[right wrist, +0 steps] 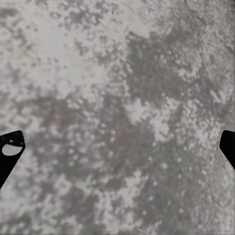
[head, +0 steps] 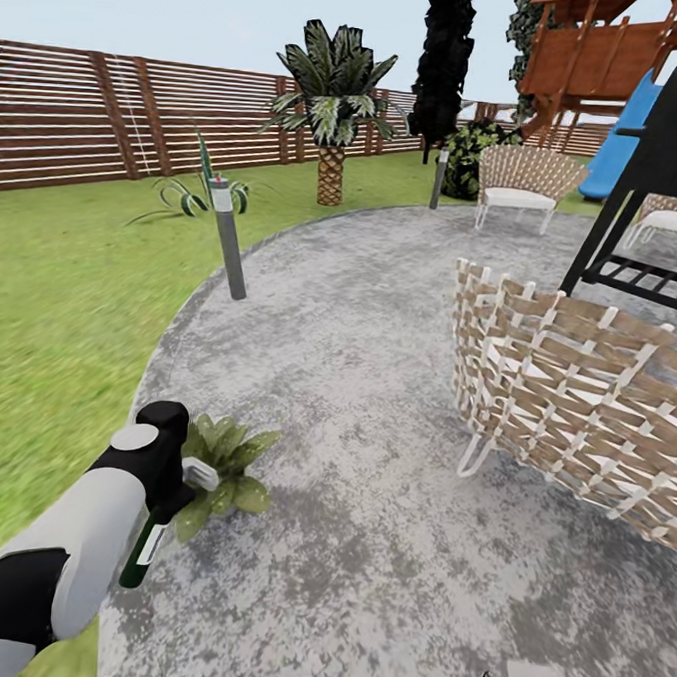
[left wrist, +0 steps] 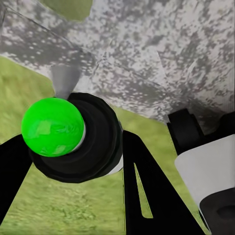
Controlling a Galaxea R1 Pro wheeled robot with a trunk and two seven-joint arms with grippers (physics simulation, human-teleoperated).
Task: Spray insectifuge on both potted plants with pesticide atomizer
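Your left gripper (head: 174, 494) is clamped on the pesticide atomizer (head: 147, 552), at the patio's (head: 376, 381) lawn-side edge. In the head view the dark bottle hangs below the gripper, tilted, with its white label mark facing you and its pale nozzle at the top, pointing toward the potted plant (head: 226, 462). That plant, a low rosette of pointed green leaves, sits on the grey paving just inside the edge where it meets the lawn (head: 60, 301), just beside the nozzle; whether they touch cannot be told.

In your left wrist view the atomizer (left wrist: 78, 137) sits between the two black fingers (left wrist: 147, 191), seen end-on as a dark round body with a bright green ball on it. The fingers close against the body on both sides. Paving and grass lie below.

Your right gripper (right wrist: 117, 147) has its jaws wide apart, each fingertip (right wrist: 10, 149) at an opposite side of the right wrist view, with bare mottled paving between them. Part of it also shows at the bottom of the head view.

Farther off you have a grey bollard light (head: 227, 240) at the patio edge, a woven chair (head: 576, 393) on the far side of the paving, a palm (head: 335, 108) with a crosshatched trunk, and the slatted wooden fence (head: 92, 113) behind the lawn.
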